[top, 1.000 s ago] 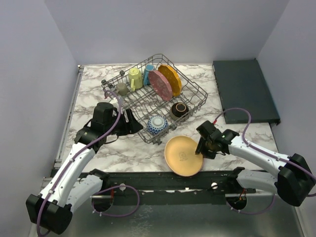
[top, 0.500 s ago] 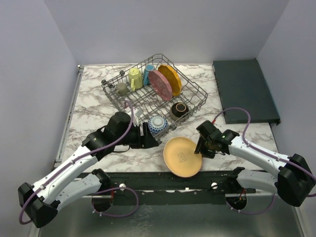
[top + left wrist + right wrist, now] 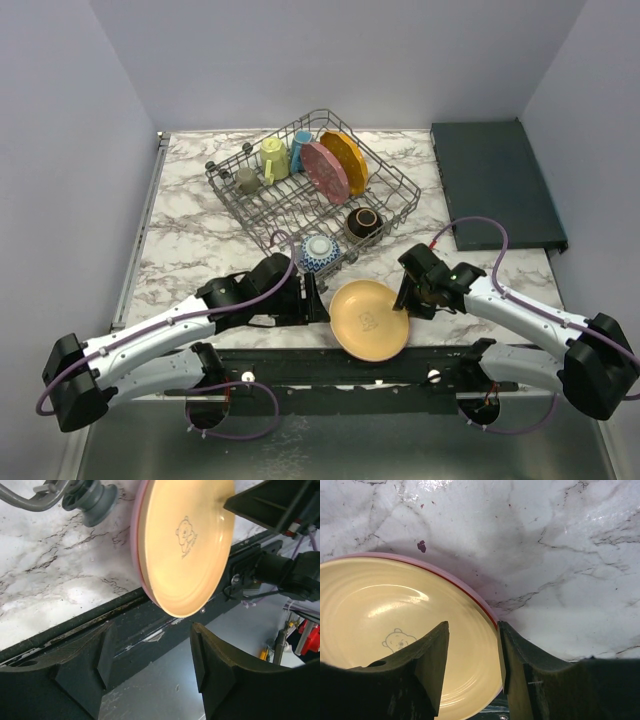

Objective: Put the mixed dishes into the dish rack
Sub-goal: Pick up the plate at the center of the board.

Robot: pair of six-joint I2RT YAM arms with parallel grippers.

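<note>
Marbled worktop [image 3: 190, 225] between the dish rack [image 3: 397, 182] and the near edge is where it is all happening now. My left arm has swung away from the rack's side within the last second, and its hand [image 3: 320, 300] now sits just off the left rim of the yellow plate [image 3: 370, 318], fingers [image 3: 90, 665] spread with nothing between them. The right hand [image 3: 406, 299] has not moved: it pinches the plate's right rim and holds the plate tilted up at the worktop's front edge. The rack already holds the pink plate [image 3: 325, 172], the orange plate [image 3: 345, 160], mugs and bowls, so I judge this the last dish, with a handover or two-handed carry coming.
</note>
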